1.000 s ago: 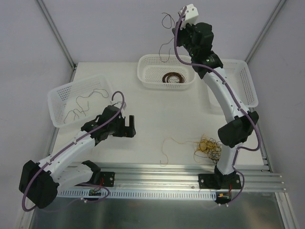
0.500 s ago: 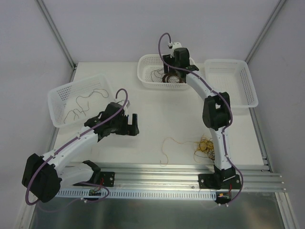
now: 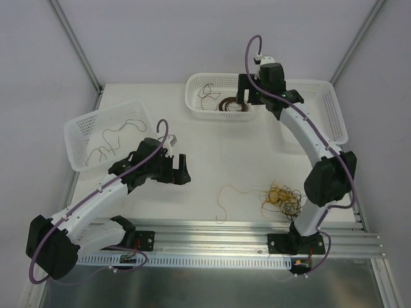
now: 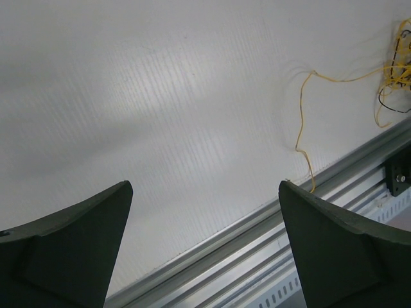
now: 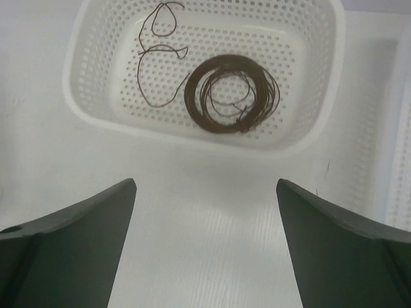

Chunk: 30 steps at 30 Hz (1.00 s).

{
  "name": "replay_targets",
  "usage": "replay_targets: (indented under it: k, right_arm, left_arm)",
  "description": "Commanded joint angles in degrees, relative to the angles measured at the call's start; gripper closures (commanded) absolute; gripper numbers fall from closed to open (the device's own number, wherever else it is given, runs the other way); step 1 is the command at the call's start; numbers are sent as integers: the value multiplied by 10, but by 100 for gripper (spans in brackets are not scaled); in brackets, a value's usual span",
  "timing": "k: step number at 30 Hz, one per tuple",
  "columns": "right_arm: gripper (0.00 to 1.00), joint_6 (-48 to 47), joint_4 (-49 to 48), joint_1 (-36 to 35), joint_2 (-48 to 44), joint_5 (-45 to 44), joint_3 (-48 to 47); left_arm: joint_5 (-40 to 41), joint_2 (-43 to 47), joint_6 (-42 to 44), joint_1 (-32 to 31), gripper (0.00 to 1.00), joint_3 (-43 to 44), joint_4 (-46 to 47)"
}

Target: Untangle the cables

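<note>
I'm hovering the right claw [image 5: 205,186], spread apart, at the top-centre basket [image 5: 87,96] holding a loose brown cable [image 5: 140,61] and a coil [image 5: 189,96]; the left claw [image 4: 205,186] is gaping too.

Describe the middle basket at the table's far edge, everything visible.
The middle basket is white perforated plastic, rectangular with rounded corners and a rolled rim, sitting upright and flat on the white table. Inside lie a neatly wound dark brown cable coil and, left of it, one loose dark strand with a small loop. Nothing grips it.
</note>
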<state>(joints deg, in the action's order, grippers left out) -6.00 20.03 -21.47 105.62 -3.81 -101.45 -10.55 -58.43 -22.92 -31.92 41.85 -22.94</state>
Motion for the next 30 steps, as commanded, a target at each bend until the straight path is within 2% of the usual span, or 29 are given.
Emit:
replay_targets:
  k: [1, 4, 7, 8, 14, 18, 21, 26, 29, 30]
  right_arm:
    - [4, 81, 89, 3, -95, -4, 77]
    - [4, 124, 131, 13, -177, -7, 172]
    - [4, 160, 166, 19, -290, -48, 294]
    - [4, 170, 177, 20, -291, -56, 315]
    - [4, 228, 285, 50, -448, -121, 441]
    - [4, 263, 320, 91, -540, -103, 542]
    - [5, 287, 335, 128, -600, -89, 585]
    - [6, 319, 290, 166, -621, -24, 686]
    - [8, 345, 195, 166, -608, 33, 748]
    - [9, 345, 134, 166, -594, 58, 760]
  left_arm:
    - [-50, -2, 19, -9, 1, 9, 14]
    - [-58, -14, 19, -23, 1, 17, 19]
    - [-57, -33, 10, -43, 1, 21, 32]
    - [-58, -34, 7, -47, 1, 22, 35]
    - [-52, -83, -15, -94, 1, 27, 66]
    - [-46, -109, -29, -116, 1, 32, 83]
    - [-46, -124, -37, -130, 1, 35, 90]
    - [-40, -135, -43, -143, 1, 35, 92]
    - [-32, -131, -46, -145, 1, 26, 95]
    - [-30, -129, -47, -146, 1, 22, 96]
